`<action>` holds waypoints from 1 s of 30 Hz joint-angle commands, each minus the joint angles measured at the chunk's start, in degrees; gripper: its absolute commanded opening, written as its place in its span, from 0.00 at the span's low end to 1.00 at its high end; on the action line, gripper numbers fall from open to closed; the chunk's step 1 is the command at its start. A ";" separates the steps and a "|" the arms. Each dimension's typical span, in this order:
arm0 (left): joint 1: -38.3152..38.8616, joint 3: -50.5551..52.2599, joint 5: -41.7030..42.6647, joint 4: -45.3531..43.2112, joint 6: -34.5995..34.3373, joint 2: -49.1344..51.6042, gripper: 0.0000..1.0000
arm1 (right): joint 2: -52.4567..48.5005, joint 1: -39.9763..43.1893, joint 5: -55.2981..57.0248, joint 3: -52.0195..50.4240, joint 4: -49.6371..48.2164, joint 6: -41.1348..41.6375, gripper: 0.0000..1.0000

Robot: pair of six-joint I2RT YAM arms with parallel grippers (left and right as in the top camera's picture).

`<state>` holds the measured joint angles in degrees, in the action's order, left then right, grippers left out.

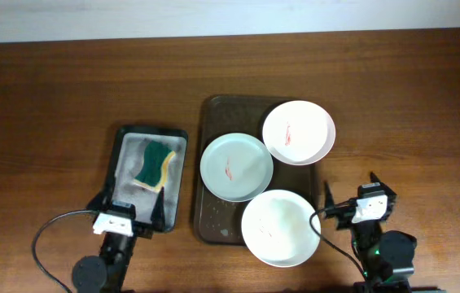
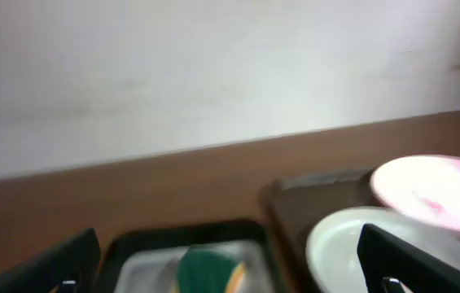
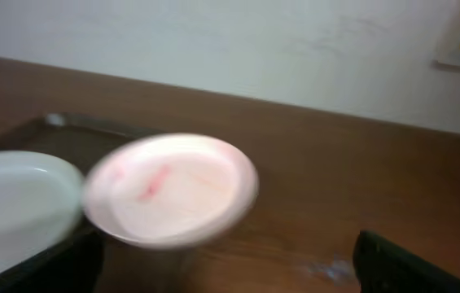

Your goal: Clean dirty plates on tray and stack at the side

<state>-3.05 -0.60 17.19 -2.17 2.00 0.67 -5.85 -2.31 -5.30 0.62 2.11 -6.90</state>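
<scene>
The wooden surface (image 1: 50,98) carries the dark brown tray (image 1: 213,114) at centre frame. Three smeared plates rest on it: the white plate (image 1: 277,228) lower right, the pale green plate (image 1: 236,167) centre, the pinkish-white plate (image 1: 299,132) upper right. To its left, a black tray (image 1: 120,146) holds a sponge (image 1: 155,167). At the bottom edge, the left arm's fingers (image 2: 409,264) and the right arm's fingers (image 3: 409,268) are spread wide and hold nothing.

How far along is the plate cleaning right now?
Done: nothing yet. The pale green plate, pinkish-white plate and white plate all sit on the brown tray, with red smears showing, and none is stacked at the side.
In hand: nothing. The sponge lies in its black tray, and the left pincer and right pincer are open and empty.
Left: all the wiping and stacking.
</scene>
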 commanded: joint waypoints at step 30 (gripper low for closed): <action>12.37 -68.13 -1.18 61.79 -6.25 66.62 0.99 | -78.75 -6.32 -4.90 64.00 60.04 19.87 0.83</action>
<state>8.43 -67.94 17.30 60.93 -4.34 67.42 -78.17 -8.16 -15.35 64.29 63.90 9.56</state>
